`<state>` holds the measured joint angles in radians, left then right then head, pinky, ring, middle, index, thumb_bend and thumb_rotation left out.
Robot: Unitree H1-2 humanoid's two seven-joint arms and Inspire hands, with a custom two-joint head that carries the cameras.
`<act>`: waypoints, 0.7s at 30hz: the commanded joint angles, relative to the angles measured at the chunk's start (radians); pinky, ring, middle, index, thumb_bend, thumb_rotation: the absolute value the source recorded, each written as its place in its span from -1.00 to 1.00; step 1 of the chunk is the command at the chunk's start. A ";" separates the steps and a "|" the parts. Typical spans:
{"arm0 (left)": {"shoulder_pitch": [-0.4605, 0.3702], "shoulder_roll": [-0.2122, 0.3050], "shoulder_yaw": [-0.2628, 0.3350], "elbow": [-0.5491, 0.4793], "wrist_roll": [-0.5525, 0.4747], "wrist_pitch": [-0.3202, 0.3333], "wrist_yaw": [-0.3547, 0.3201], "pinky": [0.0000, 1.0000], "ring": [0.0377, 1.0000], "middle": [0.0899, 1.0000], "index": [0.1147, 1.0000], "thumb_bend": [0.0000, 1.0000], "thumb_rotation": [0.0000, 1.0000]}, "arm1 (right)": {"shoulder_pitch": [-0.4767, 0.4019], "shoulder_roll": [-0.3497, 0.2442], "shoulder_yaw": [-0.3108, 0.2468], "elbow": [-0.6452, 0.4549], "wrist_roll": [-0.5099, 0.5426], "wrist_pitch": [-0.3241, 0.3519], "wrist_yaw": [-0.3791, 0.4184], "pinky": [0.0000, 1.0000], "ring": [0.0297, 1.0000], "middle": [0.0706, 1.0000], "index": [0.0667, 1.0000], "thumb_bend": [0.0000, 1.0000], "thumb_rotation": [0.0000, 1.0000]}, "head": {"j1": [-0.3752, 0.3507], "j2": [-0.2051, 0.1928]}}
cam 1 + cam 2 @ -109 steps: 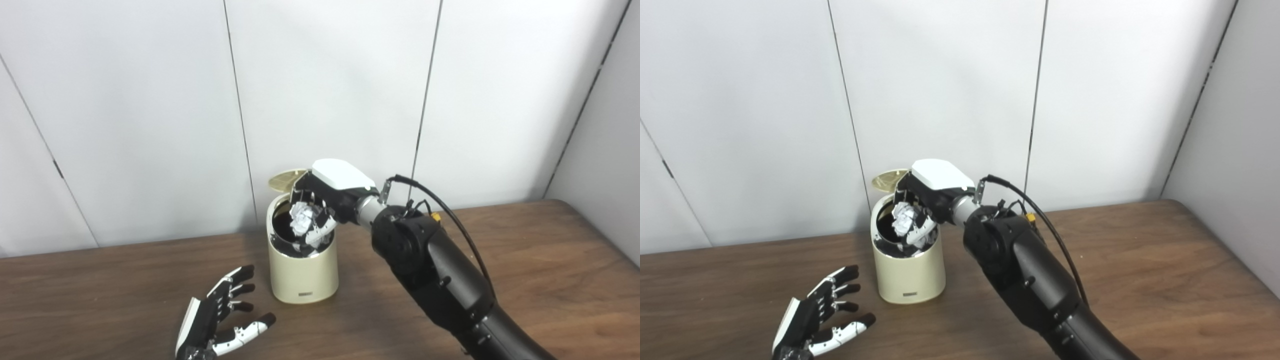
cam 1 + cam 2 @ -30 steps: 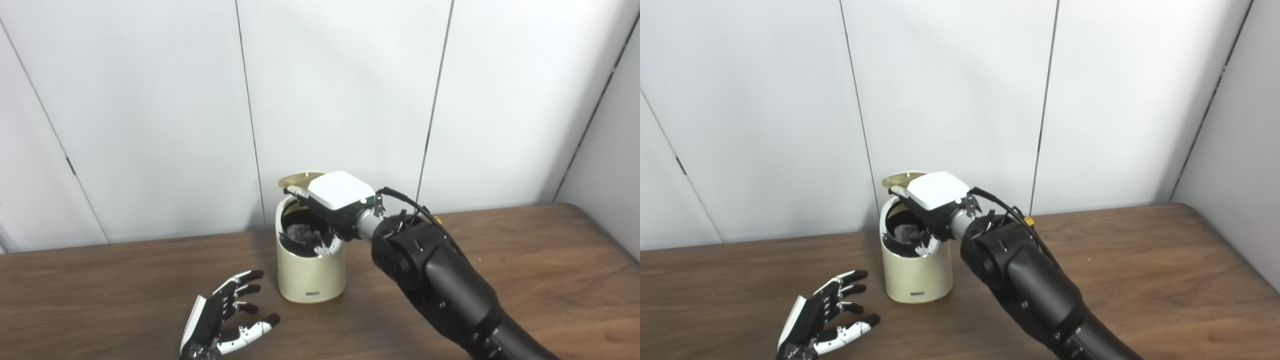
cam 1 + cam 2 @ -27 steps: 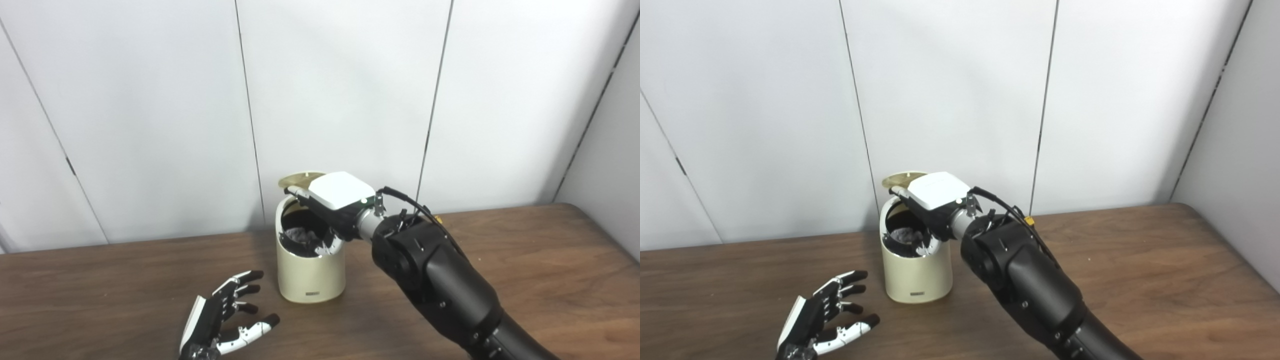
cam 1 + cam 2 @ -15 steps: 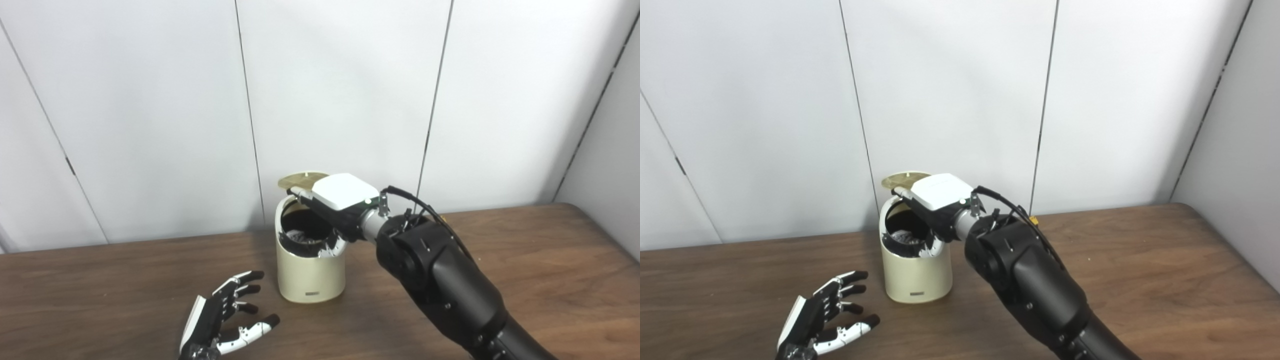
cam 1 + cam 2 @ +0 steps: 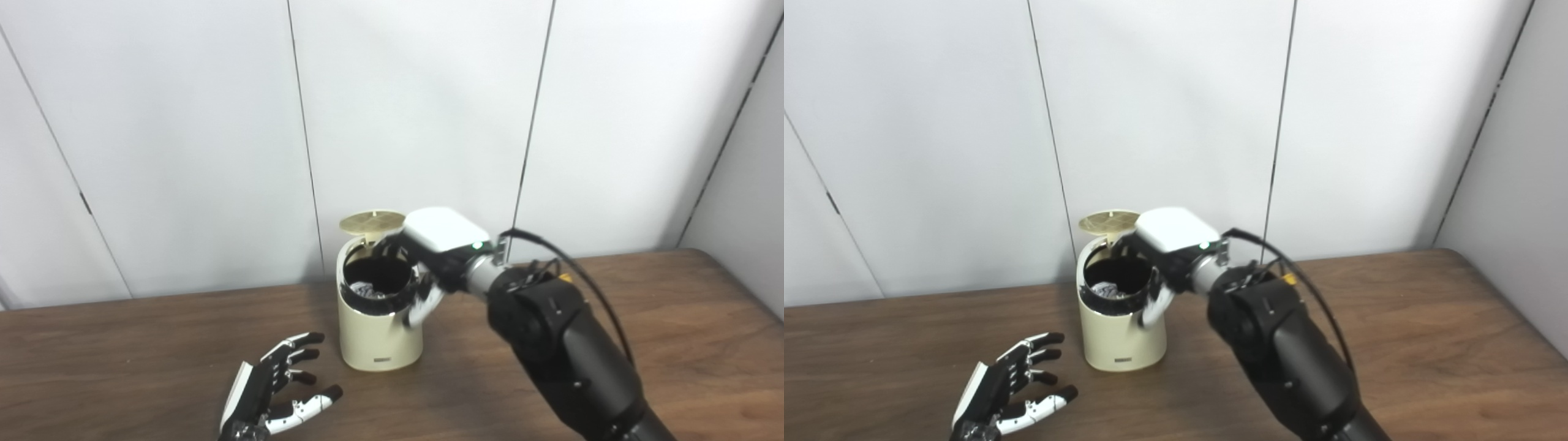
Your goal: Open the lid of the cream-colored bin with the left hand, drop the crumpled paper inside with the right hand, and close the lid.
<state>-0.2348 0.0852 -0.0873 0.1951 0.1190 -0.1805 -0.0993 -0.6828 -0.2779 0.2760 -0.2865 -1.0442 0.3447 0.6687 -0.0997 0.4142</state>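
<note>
Crumpled paper [image 5: 366, 289] lies inside open cream-colored bin [image 5: 380, 334], right hand [image 5: 432, 257] empty

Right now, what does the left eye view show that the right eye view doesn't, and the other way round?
Only the left eye view: a bit more of the table to the left of the left hand. Only the right eye view: a wider strip of the grey side wall. Both: the cream-colored bin with its lid up, the crumpled paper inside, the right hand empty at the rim, and the left hand open, low by the table.
</note>
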 commanded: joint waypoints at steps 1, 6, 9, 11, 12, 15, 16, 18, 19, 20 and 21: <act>-0.031 0.001 0.000 -0.013 0.000 -0.028 0.007 0.23 0.55 0.67 0.53 0.43 -0.76 | -0.011 0.005 -0.034 -0.037 0.015 -0.013 -0.081 -0.20 0.11 0.30 0.36 0.62 -0.77 | -0.001 0.001; -0.034 0.001 -0.001 -0.004 0.008 -0.041 0.014 0.26 0.54 0.65 0.52 0.42 -0.75 | 0.084 0.045 -0.149 -0.013 0.177 -0.128 -0.356 -0.23 0.00 0.23 0.32 0.60 -0.90 | 0.003 0.001; -0.032 0.001 0.001 -0.005 0.000 -0.039 0.011 0.27 0.55 0.65 0.52 0.42 -0.77 | 0.139 0.069 -0.217 0.023 0.274 -0.212 -0.510 -0.12 0.03 0.23 0.32 0.58 -0.98 | 0.003 0.003; -0.030 0.000 0.001 -0.009 -0.002 -0.039 0.010 0.26 0.55 0.65 0.52 0.41 -0.78 | 0.188 0.077 -0.257 0.038 0.334 -0.264 -0.588 -0.05 0.07 0.28 0.37 0.57 -1.00 | 0.002 0.005; -0.029 0.001 0.002 -0.011 -0.002 -0.039 0.010 0.26 0.55 0.64 0.52 0.41 -0.79 | 0.201 0.077 -0.266 0.043 0.352 -0.280 -0.609 -0.05 0.07 0.29 0.39 0.56 -1.00 | 0.002 0.006; -0.026 0.002 0.003 -0.015 -0.010 -0.036 0.004 0.25 0.53 0.64 0.53 0.41 -0.79 | 0.263 0.081 -0.309 0.055 0.415 -0.296 -0.662 -0.11 0.07 0.33 0.41 0.52 -0.98 | 0.003 0.008; -0.026 0.002 0.003 -0.015 -0.011 -0.038 0.003 0.24 0.53 0.64 0.53 0.41 -0.79 | 0.287 0.080 -0.325 0.061 0.440 -0.308 -0.681 -0.11 0.08 0.33 0.41 0.51 -0.97 | 0.003 0.009; -0.025 0.002 0.004 -0.019 -0.014 -0.035 0.002 0.24 0.53 0.64 0.53 0.41 -0.79 | 0.319 0.081 -0.347 0.066 0.488 -0.323 -0.703 -0.13 0.11 0.36 0.40 0.50 -0.97 | 0.006 0.009; -0.024 0.002 0.005 -0.020 -0.016 -0.032 0.001 0.24 0.54 0.64 0.54 0.41 -0.79 | 0.341 0.088 -0.371 0.074 0.562 -0.342 -0.706 -0.13 0.11 0.36 0.40 0.49 -0.97 | 0.007 0.011; -0.023 0.002 0.007 -0.022 -0.018 -0.027 0.002 0.26 0.55 0.64 0.54 0.42 -0.78 | 0.360 0.097 -0.394 0.079 0.635 -0.347 -0.704 -0.03 0.06 0.36 0.40 0.48 -0.98 | 0.006 0.011; -0.023 0.002 0.008 -0.023 -0.019 -0.024 0.002 0.26 0.56 0.64 0.53 0.43 -0.77 | 0.372 0.102 -0.408 0.083 0.686 -0.351 -0.704 0.09 0.03 0.35 0.40 0.45 -0.99 | 0.006 0.011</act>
<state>-0.2363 0.0838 -0.0844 0.1982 0.1103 -0.1809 -0.0997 -0.2917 -0.1818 -0.1104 -0.1947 -0.4331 0.0392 -0.0134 -0.0936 0.4249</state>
